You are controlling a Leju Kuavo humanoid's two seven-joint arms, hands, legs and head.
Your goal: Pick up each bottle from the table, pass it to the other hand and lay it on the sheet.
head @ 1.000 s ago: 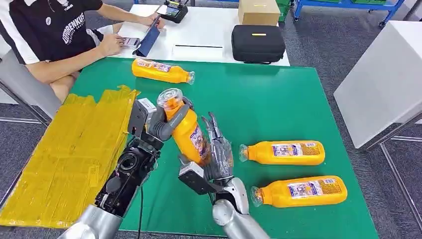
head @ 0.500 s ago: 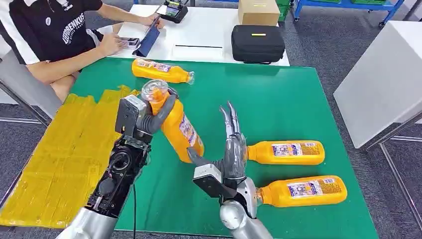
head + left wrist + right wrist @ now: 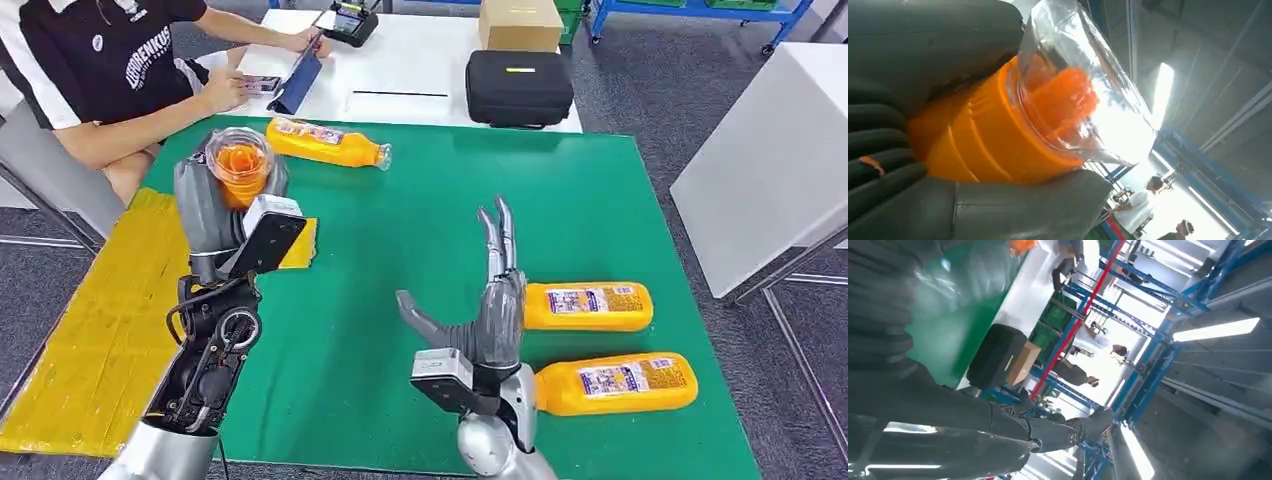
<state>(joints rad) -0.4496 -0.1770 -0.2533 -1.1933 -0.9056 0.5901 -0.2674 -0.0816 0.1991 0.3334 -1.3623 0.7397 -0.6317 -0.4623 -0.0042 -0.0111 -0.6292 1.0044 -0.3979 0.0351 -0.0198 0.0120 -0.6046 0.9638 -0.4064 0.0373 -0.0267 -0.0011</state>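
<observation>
My left hand grips an orange bottle that points its clear cap at the camera, above the far edge of the yellow sheet. In the left wrist view the fingers wrap the bottle just below the cap. My right hand stands open over the green table, fingers up, holding nothing; its spread fingers appear in the right wrist view. Two more bottles lie just right of that hand. A further bottle lies at the table's far side.
A person sits at the far left by a white table with a black case and a cardboard box. Another white table stands to the right.
My left hand has carried the bottle leftward and away to the sheet's edge, turning it cap-first toward the camera. My right hand has drawn off to the right, toward the lying bottles.
</observation>
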